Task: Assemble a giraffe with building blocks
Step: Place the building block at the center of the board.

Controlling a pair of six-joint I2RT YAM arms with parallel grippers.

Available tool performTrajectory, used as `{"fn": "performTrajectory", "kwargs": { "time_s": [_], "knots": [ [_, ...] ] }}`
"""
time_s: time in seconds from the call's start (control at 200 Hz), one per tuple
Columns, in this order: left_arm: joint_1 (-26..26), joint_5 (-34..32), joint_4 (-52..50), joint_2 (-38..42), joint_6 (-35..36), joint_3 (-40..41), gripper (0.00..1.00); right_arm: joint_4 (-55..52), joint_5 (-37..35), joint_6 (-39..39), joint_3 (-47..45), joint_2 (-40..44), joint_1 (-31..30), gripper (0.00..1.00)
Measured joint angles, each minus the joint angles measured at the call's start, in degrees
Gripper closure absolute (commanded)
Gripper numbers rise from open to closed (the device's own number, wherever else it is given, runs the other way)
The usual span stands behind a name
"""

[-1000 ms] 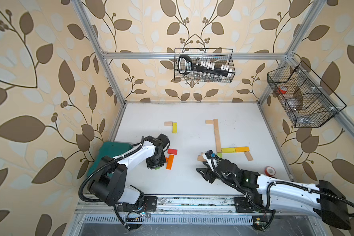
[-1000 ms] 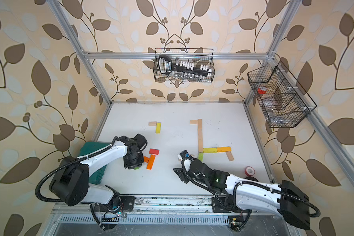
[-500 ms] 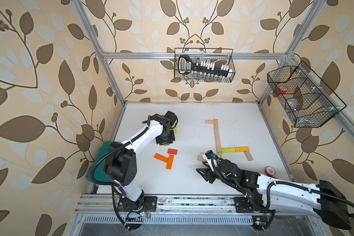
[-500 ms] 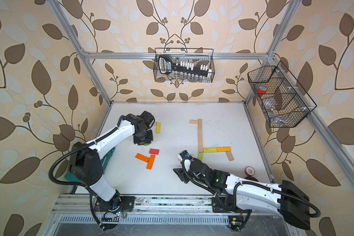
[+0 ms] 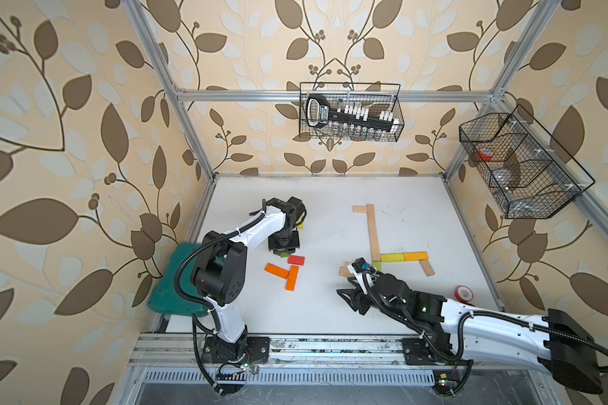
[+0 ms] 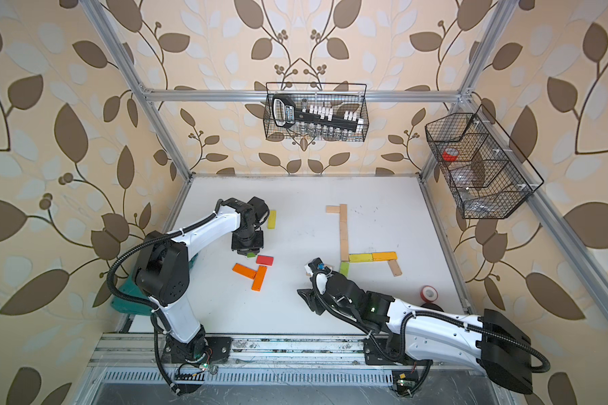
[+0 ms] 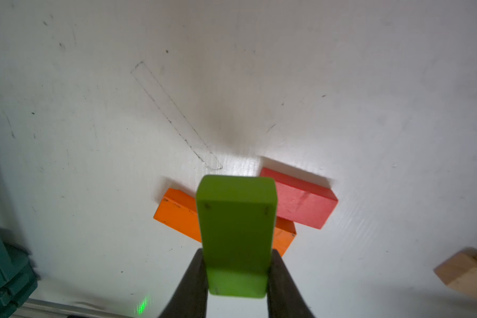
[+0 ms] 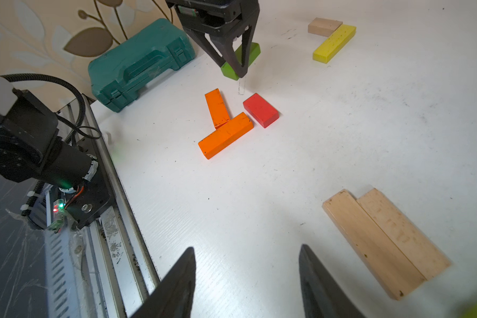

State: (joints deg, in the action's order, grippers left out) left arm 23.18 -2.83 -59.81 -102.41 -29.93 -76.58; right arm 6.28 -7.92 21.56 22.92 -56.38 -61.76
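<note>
The left gripper (image 7: 237, 257) pinches a green block (image 7: 236, 220) by its long sides, held above the table (image 7: 342, 82), with a red block (image 7: 300, 203) and two orange blocks (image 8: 226, 135) lying just below and beyond its tips. The right gripper (image 8: 247, 249) hangs low with jaws spread and empty, two pale planks (image 8: 383, 242) side by side just beside it and the laid-out figure (image 5: 373, 231) a little farther off.
</note>
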Motion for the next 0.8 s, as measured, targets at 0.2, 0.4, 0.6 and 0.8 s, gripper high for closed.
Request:
{"fn": "performTrajectory", "kwargs": {
  "time_s": [0.2,0.4,0.6,0.8],
  "knots": [
    [-3.50,1.03,0.55,-0.44,2.10,3.04,0.76,0.42,0.02,-1.07,1.68,-6.19,-0.02,0.44],
    [-5.70,2.95,1.64,-3.87,3.52,3.02,0.76,0.68,0.37,-2.14,7.61,-11.89,0.00,0.44],
    [-6.43,4.15,1.16,-7.98,4.57,0.26,0.77,0.81,0.50,-2.64,11.65,-15.28,-0.02,0.44],
    [-6.80,4.17,1.31,-11.02,5.33,-2.32,0.75,0.66,0.92,-3.45,14.75,-19.08,0.00,0.44]
  ]
}}
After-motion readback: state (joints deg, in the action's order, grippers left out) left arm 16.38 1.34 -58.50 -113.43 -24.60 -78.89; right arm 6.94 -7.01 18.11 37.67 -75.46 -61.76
